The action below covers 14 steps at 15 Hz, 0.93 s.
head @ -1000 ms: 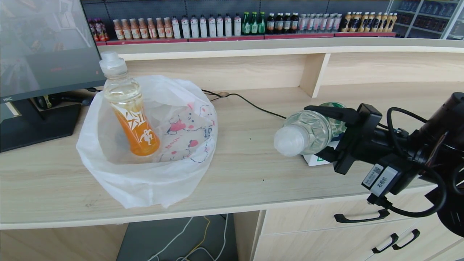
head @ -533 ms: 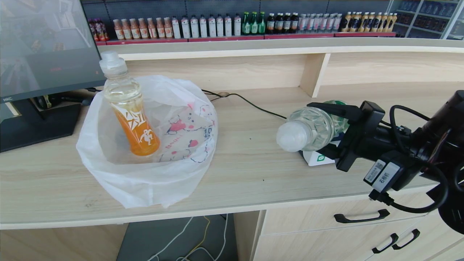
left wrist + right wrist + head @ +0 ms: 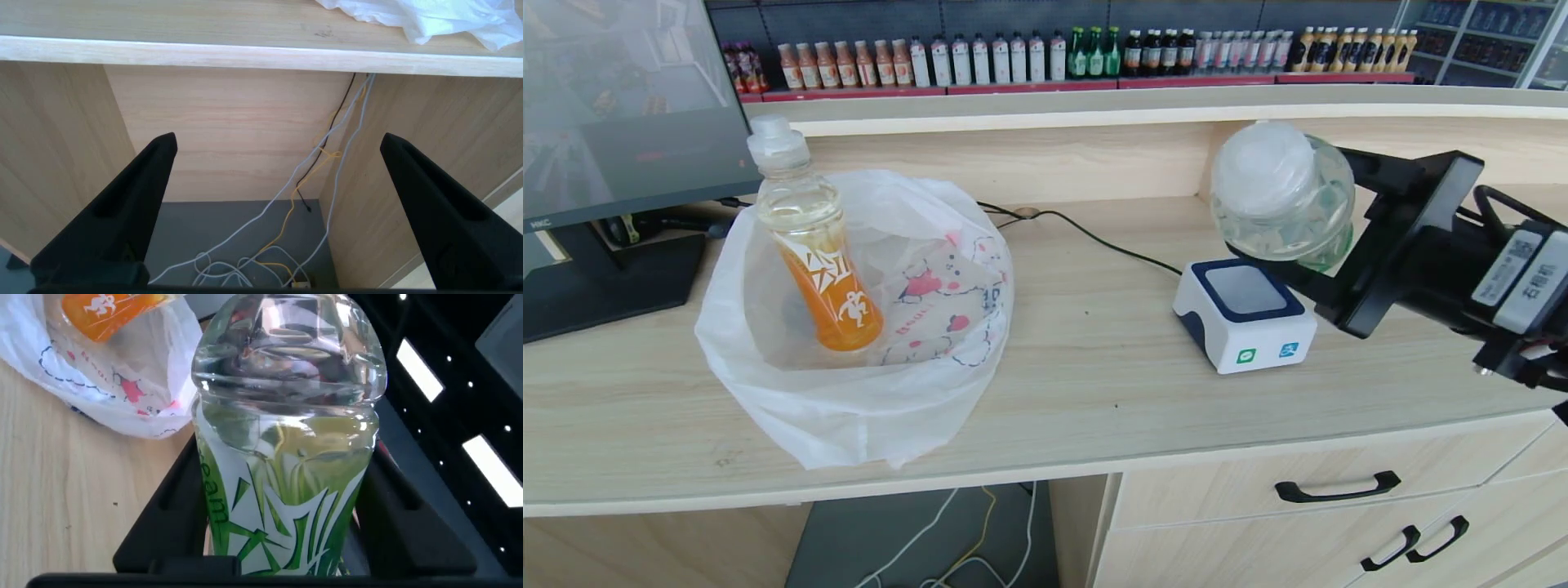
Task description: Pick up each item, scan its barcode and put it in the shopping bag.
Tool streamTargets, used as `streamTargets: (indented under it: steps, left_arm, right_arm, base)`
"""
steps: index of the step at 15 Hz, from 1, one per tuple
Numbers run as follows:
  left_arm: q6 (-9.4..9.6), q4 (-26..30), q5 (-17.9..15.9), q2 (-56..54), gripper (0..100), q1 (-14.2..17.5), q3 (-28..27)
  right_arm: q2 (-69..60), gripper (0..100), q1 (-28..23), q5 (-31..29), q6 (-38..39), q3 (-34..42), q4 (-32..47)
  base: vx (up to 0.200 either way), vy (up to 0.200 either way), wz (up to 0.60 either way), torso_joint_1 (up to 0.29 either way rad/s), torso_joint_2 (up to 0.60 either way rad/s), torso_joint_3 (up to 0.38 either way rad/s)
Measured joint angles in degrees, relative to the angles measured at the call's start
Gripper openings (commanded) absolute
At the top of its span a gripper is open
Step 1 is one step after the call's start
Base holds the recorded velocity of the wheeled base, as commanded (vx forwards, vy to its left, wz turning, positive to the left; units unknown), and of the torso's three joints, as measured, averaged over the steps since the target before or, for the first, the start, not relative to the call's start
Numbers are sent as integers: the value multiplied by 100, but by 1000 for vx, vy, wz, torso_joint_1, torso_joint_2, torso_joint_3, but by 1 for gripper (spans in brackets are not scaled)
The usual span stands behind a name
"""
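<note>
One drink bagged, a second held over the scanner.
The clear green-labelled bottle (image 3: 1274,184) is clenched between the right gripper's (image 3: 1294,212) jaws, cap toward the head camera, hovering at about 1 o'clock of the scanner (image 3: 1245,314); bagging it looks still to do. At the scanner's 9 o'clock, the shopping bag (image 3: 849,408) already holds an orange bottle (image 3: 813,245).

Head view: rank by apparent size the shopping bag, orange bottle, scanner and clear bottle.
1. shopping bag
2. orange bottle
3. scanner and the clear bottle in the right gripper: about alike; the bottle is nearer the camera, so unranked.
</note>
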Motion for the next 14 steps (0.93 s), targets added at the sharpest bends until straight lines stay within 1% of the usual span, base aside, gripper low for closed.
streamTargets:
  steps: [2,4,7,8,10,11,13,14]
  left_arm:
    - [0,0,0,0,100,0,0]
    - [0,0,0,0,100,0,0]
    - [2,0,0,0,100,0,0]
    - [0,0,0,0,100,0,0]
    - [18,0,0,0,100,-2,0]
    - [23,0,0,0,100,-2,0]
    - [21,0,0,0,100,-2,0]
    - [12,0,-2,0,100,-2,0]
  right_arm:
    - [-265,0,9,-375,903,-16,0]
    - [-557,0,28,-1070,2009,4,2]
    - [-835,0,199,-1763,3367,63,20]
    - [-874,0,236,-1996,3666,95,20]
    - [-920,0,295,-2642,4478,240,16]
    - [-926,0,323,-2890,4743,340,5]
    - [-931,0,452,-3518,5007,507,0]
    - [-931,0,623,-3974,5135,535,-13]
  base:
    - [0,0,0,0,0,0]
    - [0,0,0,0,0,0]
    - [0,0,0,0,0,0]
    - [0,0,0,0,0,0]
    - [0,0,0,0,0,0]
    - [0,0,0,0,0,0]
    - [0,0,0,0,0,0]
    - [0,0,0,0,0,0]
